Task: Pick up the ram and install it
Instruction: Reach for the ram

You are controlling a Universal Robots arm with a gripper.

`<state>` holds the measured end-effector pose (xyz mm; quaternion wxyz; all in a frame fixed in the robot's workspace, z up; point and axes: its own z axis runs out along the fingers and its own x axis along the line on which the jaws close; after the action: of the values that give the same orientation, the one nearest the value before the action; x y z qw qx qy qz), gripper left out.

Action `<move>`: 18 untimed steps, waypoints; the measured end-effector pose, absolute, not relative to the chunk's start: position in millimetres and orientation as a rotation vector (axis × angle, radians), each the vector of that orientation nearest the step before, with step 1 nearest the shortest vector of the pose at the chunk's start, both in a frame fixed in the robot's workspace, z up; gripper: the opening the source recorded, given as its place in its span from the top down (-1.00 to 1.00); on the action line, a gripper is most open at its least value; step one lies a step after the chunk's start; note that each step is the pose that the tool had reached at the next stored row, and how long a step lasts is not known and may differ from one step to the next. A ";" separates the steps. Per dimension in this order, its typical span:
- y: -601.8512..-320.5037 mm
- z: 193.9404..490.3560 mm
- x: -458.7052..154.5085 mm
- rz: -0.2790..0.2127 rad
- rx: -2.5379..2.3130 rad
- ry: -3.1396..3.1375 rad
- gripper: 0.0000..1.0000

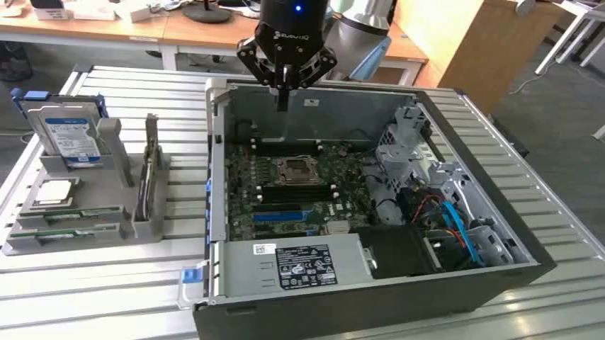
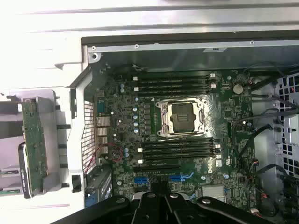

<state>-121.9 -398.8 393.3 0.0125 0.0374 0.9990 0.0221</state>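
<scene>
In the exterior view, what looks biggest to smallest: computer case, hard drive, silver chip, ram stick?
1. computer case
2. hard drive
3. silver chip and ram stick: too close to rank; the stick is longer, the chip wider.

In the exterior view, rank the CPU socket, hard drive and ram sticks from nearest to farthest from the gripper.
From the gripper:
1. CPU socket, in the case.
2. Hard drive, upright in the holder, exterior view's left.
3. Ram sticks, lying at the holder's near end.

Thin green ram stick [image 1: 83, 213] beside its twin [image 1: 74, 233] in gray holder [image 1: 142, 230].
</scene>
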 end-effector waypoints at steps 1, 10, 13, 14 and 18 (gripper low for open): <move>-398.8 393.3 -121.9 0.069 0.117 3.114 0.79; -398.9 393.3 -123.9 0.069 0.117 3.114 0.79; -398.9 393.3 -126.6 0.069 0.117 3.114 0.79; -398.8 393.3 -127.6 0.069 0.117 3.114 0.79; -398.8 393.2 -131.7 0.069 0.117 3.114 0.79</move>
<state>-131.7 -398.8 393.2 0.0125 0.0374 0.9990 0.0221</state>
